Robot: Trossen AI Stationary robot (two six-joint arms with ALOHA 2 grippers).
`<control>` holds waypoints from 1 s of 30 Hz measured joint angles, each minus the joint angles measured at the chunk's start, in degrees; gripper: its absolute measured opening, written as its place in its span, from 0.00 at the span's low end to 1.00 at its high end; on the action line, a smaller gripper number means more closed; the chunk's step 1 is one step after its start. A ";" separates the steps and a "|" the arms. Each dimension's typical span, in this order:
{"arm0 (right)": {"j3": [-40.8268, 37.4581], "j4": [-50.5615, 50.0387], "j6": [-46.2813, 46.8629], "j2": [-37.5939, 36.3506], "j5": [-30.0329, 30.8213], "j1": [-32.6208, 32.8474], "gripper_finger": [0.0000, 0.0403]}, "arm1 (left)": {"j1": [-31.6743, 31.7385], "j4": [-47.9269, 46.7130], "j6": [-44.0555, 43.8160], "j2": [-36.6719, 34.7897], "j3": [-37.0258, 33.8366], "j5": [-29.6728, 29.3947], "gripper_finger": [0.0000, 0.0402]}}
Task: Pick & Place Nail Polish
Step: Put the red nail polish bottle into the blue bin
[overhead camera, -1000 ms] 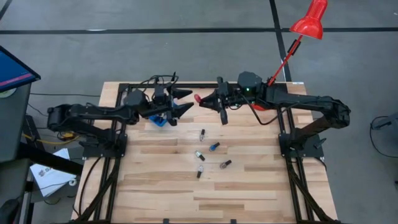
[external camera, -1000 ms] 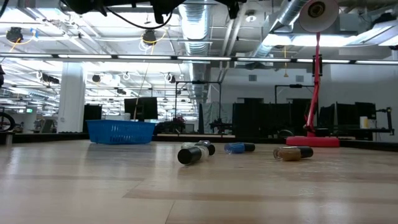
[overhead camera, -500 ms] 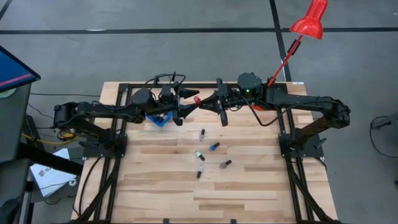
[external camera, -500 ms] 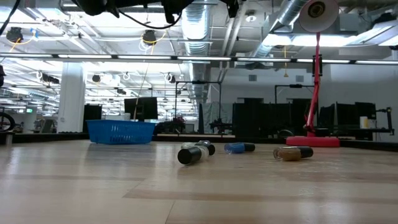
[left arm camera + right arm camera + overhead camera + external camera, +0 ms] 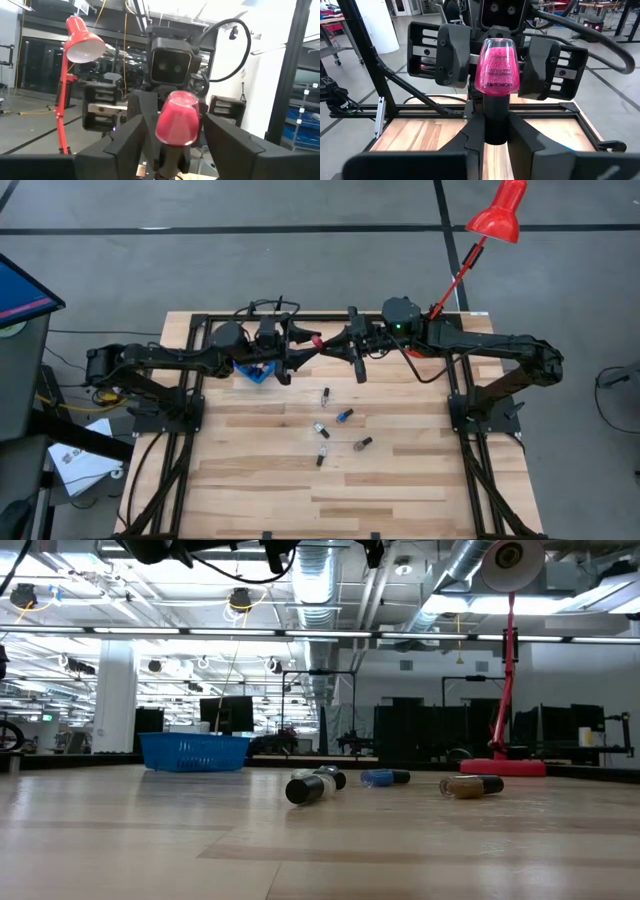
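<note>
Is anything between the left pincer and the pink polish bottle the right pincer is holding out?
Nothing visible. The pink bottle, held by its cap in the right pincer, sits in the gap between the left pincer's two fingers.

- From my remote seat, the only lettering I can find is on the pink nail polish bottle (image 5: pixel 497 66) — two short lines of dark print across its glass body in the right wrist view, too small for me to make out a word.
- The same bottle (image 5: pixel 177 118) in the left wrist view shows me no print at all.
- Nothing readable on the blue bin (image 5: pixel 195 751), the red lamp (image 5: pixel 499 210) or the counter (image 5: pixel 400 480) — no brands, numbers or signs.
</note>
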 joint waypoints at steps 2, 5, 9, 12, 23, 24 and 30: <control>0.00 0.00 -0.02 0.00 -0.01 0.00 0.11 | 0.00 0.00 0.00 0.03 0.00 -0.01 0.48; 0.00 0.00 -0.17 0.00 -0.06 0.00 0.11 | 0.00 0.05 -0.01 0.03 0.05 -0.02 0.45; 0.00 0.00 -0.17 0.00 -0.10 0.33 0.11 | 0.00 0.10 0.00 0.03 0.07 -0.02 0.42; 0.00 0.02 -0.17 0.00 -0.10 0.70 0.11 | -0.02 0.37 0.00 0.03 0.06 0.02 0.38; 0.00 0.04 0.07 0.00 -0.14 1.05 0.11 | -0.01 0.73 0.21 0.03 0.07 1.53 0.26; 0.00 0.02 0.07 0.00 -0.12 1.05 0.12 | 0.00 0.76 0.22 0.03 0.07 1.53 0.26; 0.00 0.02 0.24 0.00 -0.08 1.05 0.19 | -0.01 0.76 0.12 0.01 0.07 1.53 0.26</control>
